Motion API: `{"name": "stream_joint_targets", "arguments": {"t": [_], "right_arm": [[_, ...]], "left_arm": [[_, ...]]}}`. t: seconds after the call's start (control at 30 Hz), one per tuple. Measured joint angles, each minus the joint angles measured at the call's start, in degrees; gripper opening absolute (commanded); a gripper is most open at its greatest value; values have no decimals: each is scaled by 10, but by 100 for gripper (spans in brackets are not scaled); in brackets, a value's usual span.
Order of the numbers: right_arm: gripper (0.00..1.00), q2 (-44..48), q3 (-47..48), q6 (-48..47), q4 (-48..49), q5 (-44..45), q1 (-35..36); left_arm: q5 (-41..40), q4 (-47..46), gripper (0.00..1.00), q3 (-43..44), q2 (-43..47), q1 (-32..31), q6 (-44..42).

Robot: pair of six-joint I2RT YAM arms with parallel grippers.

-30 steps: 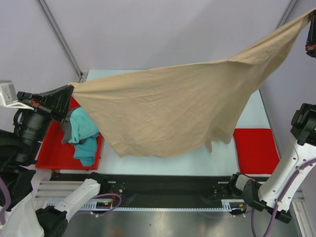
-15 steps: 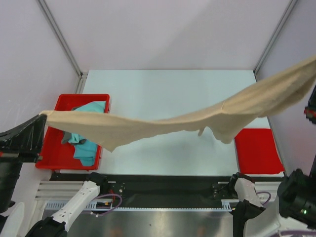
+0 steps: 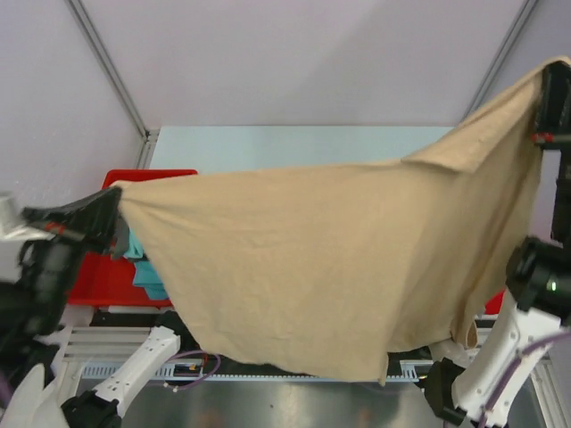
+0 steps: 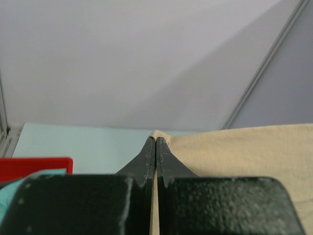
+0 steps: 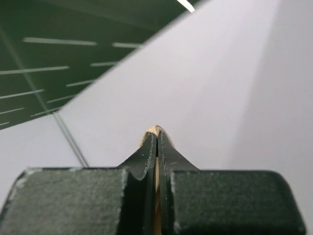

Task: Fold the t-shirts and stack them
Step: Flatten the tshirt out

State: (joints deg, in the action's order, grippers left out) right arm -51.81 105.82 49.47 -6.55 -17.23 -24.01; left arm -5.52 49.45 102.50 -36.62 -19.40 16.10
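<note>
The large tan-beige t-shirt (image 3: pixel 330 259) hangs spread in the air between both arms, high over the table. My left gripper (image 3: pixel 116 198) is shut on its left corner; in the left wrist view the tan cloth (image 4: pixel 234 152) runs off to the right of the pinched tips (image 4: pixel 156 139). My right gripper (image 3: pixel 546 80) is shut on the upper right corner, held higher, with a sliver of cloth (image 5: pixel 155 129) showing at its tips. A teal t-shirt (image 3: pixel 143 263) lies in the red tray, mostly hidden behind the tan one. A bit of the dark grey one shows beside the teal one.
The red plastic tray (image 3: pixel 134 178) sits at the table's left side. A sliver of the flat red mat (image 3: pixel 493 301) shows at the right, by the right arm. The pale table (image 3: pixel 294 143) shows only at the back. Frame posts stand at both rear corners.
The tan shirt was stretched in a narrow band in the air half a second ago; both grippers have moved it slightly down and toward the front, so it now hangs as a broad sheet over the table.
</note>
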Motion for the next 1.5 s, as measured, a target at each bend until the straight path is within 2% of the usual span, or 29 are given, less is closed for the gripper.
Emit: {"name": "stream_joint_targets", "arguments": {"t": [0.1,0.23,0.4,0.5,0.6,0.7,0.8,0.93,1.23,1.5], "right_arm": [[0,-30,-99,15,37,-12,4],[0,-108,-212,14,79,-9,58],[0,-257,-252,-23,87,3,133],[0,-349,-247,-43,95,-3,153],[0,-449,-209,-55,111,-15,156],[0,-571,-134,-61,112,-39,158],[0,-683,-24,-64,100,-65,161],[0,-775,82,-70,72,-92,167],[0,-845,183,-80,33,-124,167],[0,-846,236,-75,36,-133,155]], "left_arm": [[-15,-39,1,-105,-10,0,3],[-45,-90,0,-265,-47,0,3],[-81,-154,0,-378,-143,7,-14],[-76,-207,0,-407,-216,41,-21],[-74,-249,0,-399,-302,82,-23],[-75,-266,0,-346,-421,114,-28],[-75,-275,0,-279,-526,129,-38],[-78,-274,0,-209,-617,133,-49],[-57,-270,0,-158,-675,134,-52],[-27,-265,0,-156,-664,134,-44]]}}
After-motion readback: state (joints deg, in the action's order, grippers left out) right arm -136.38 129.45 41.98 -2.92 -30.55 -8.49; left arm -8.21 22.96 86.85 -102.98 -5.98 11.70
